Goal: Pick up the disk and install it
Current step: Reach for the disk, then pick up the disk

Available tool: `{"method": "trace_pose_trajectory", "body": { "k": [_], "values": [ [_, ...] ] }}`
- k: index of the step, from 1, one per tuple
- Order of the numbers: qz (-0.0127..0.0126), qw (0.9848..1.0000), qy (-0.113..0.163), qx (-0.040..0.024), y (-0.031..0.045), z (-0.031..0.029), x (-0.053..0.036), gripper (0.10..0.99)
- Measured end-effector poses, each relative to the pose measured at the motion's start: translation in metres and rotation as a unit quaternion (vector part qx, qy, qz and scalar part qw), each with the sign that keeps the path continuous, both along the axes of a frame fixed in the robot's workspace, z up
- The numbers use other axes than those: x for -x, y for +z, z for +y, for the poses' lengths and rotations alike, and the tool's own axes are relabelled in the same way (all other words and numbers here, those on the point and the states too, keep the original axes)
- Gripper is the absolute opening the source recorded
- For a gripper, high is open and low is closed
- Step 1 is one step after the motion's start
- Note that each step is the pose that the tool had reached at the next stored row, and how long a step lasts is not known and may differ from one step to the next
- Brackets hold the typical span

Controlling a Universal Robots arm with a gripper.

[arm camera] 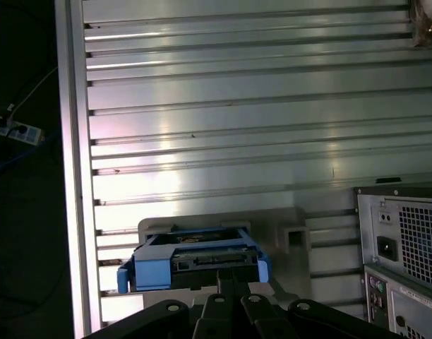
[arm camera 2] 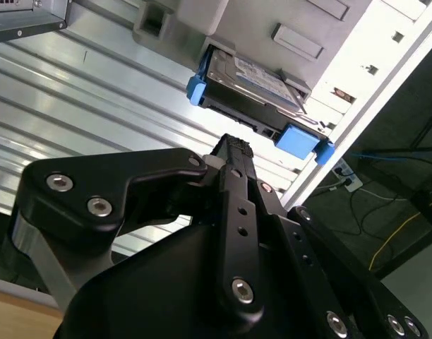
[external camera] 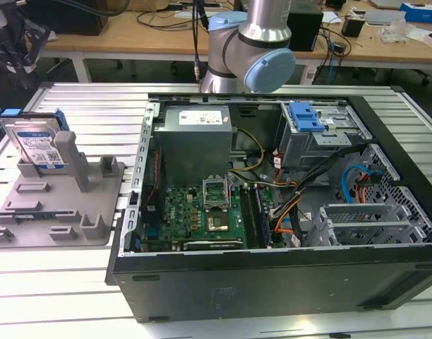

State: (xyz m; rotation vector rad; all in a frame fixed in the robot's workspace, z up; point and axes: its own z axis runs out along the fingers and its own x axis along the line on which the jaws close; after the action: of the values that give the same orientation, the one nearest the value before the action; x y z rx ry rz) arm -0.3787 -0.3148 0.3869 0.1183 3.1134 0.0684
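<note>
1. The gripper (arm camera 2: 232,145) hovers just short of the disk (arm camera 2: 253,88), aimed at its connector edge. The fingers look pressed together on nothing, though the angle is poor.
2. In the exterior view the disk stands on edge at the left, long axis near upright. It leans back in a grey holder (external camera: 61,212), label toward the camera.
3. The arm (external camera: 262,42) rises behind the open computer case (external camera: 272,282).

1 disk (external camera: 41,147), 1 grey fixture (external camera: 32,212), 1 open PC case (external camera: 272,279) w/ 1 blue latch (external camera: 306,116), 1 robot arm (external camera: 253,49).
</note>
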Motion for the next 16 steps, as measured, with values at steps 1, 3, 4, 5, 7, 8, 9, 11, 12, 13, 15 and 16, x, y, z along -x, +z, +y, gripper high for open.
{"method": "trace_pose_trajectory", "body": {
  "k": [1, 3, 4, 5, 7, 8, 9, 11, 12, 13, 15, 16],
  "values": [
    [0.0, 1.0, 0.0, 0.0, 0.0, 0.0, 0.0, 0.106],
    [0.0, 1.0, 0.0, 0.0, 0.0, 0.0, 0.0, 0.106],
    [0.0, 1.0, 0.0, 0.0, 0.0, 0.0, 0.0, 0.106],
    [0.0, 1.0, 0.0, 0.0, 0.0, 0.0, 0.0001, 0.106],
    [0.0, 1.0, 0.0, 0.0, 0.0, 0.0, 0.0001, 0.106],
    [0.0, 1.0, 0.0, 0.0, 0.0, 0.0, 0.0001, 0.106],
    [0.0, 1.0, 0.0, 0.0, 0.0, 0.0, 0.0001, 0.106],
    [0.0, 1.0, 0.0, 0.0, 0.0, 0.0, 0.0002, 0.106],
    [0.0, 1.0, 0.0, 0.0, 0.0, 0.0, 0.0002, 0.106],
    [0.0, 1.0, 0.0, 0.0, 0.0, 0.0, 0.0002, 0.106],
    [0.0, 1.0, 0.0, 0.0, 0.0, 0.0, 0.0002, 0.106],
    [0.0, 1.0, 0.0, 0.0, 0.0, 0.0, 0.0002, 0.106]
  ]
}}
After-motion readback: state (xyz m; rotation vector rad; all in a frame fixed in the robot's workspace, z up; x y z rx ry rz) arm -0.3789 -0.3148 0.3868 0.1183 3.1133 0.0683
